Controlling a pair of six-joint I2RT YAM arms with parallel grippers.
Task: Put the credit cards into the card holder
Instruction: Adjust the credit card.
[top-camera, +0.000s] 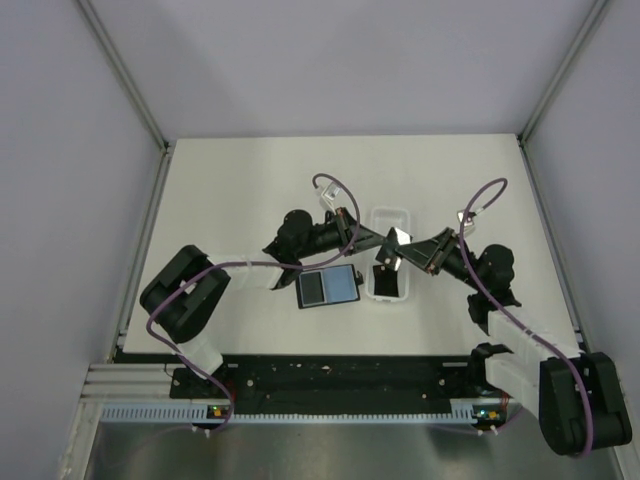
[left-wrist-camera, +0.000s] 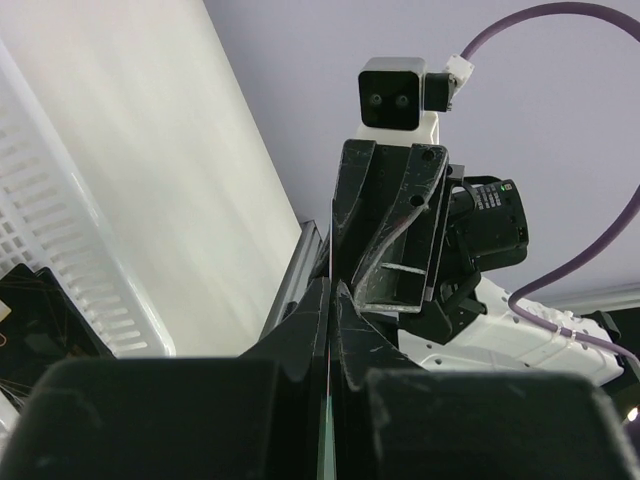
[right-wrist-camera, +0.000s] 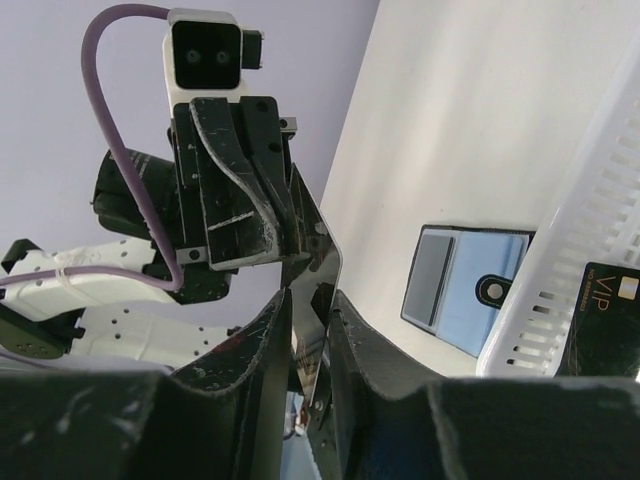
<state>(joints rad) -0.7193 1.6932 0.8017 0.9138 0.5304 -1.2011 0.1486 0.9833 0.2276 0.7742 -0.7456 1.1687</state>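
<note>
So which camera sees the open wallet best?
The top view. It sees the whole wallet lying open on the table, beside the tray. The right wrist view catches the wallet slanted, with one corner hidden behind the tray. The left wrist view doesn't show it at all.

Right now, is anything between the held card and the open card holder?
Nothing visible does. The left gripper holds the card above the tray; the holder lies open and uncovered on the table, just left of the tray.
</note>
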